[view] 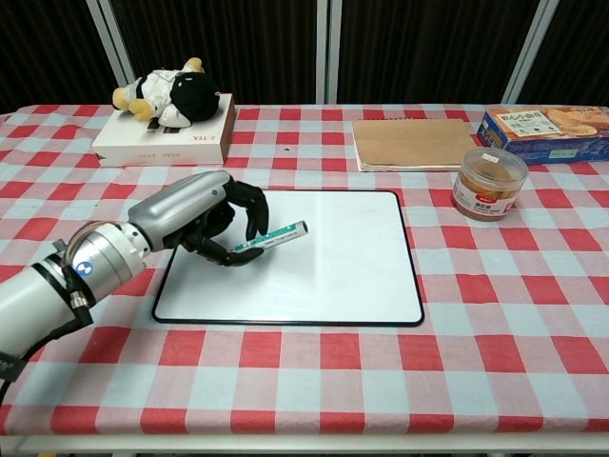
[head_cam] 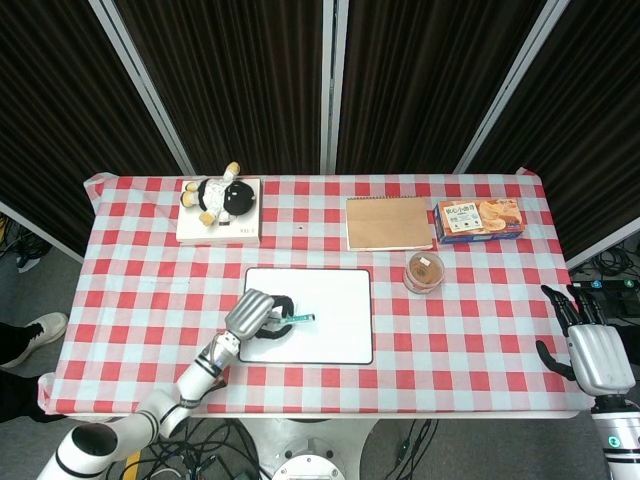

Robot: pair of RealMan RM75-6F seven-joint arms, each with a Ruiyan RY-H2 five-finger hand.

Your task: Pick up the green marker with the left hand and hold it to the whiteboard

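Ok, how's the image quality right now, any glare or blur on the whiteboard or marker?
Chest view: sharp and evenly lit; the whiteboard shows no strong glare, and the left hand casts only a soft shadow under the marker. Head view: also sharp, but the marker is small, so its tip can't be made out; the right hand sits at the frame edge.

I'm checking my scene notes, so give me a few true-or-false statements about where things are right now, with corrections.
1. The left hand holds the marker over the whiteboard. True.
2. The right hand rests on the jar. False: it is off the table's right edge, holding nothing.
3. The plush toy lies on a white box. True.
4. The jar stands on the whiteboard. False: it stands on the cloth, right of it.
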